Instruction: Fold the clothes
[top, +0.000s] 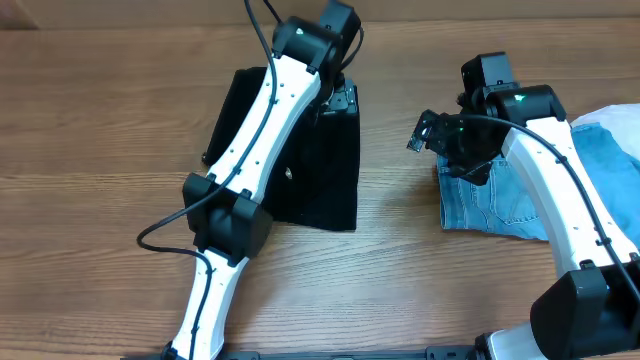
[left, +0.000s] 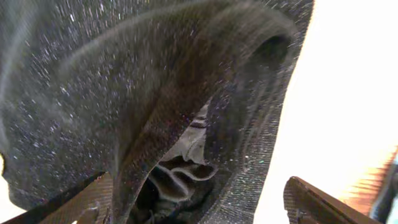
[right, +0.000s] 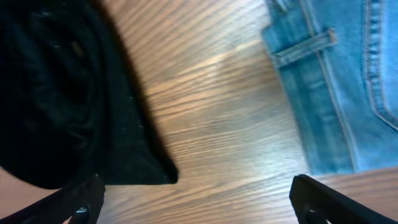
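The black fuzzy knit garment (top: 318, 175) lies in a folded slab at the table's middle, with one small pale button (top: 289, 173) showing. My left gripper (top: 341, 98) hangs over its far right corner. In the left wrist view the left gripper (left: 199, 208) is open, jaws wide apart, with bunched folds of the black garment (left: 124, 93) filling the space between them. Light-blue denim (top: 495, 200) lies to the right. My right gripper (top: 426, 132) hovers open over bare wood between the two clothes; its wrist view shows the right gripper (right: 199, 199), the black garment (right: 56, 93) left, the denim (right: 339, 93) right.
The left arm (top: 250, 140) stretches diagonally across the black garment and hides part of it. A black cable (top: 165, 230) loops off the left arm above the wood. Something white (top: 612, 113) shows at the far right edge behind the denim.
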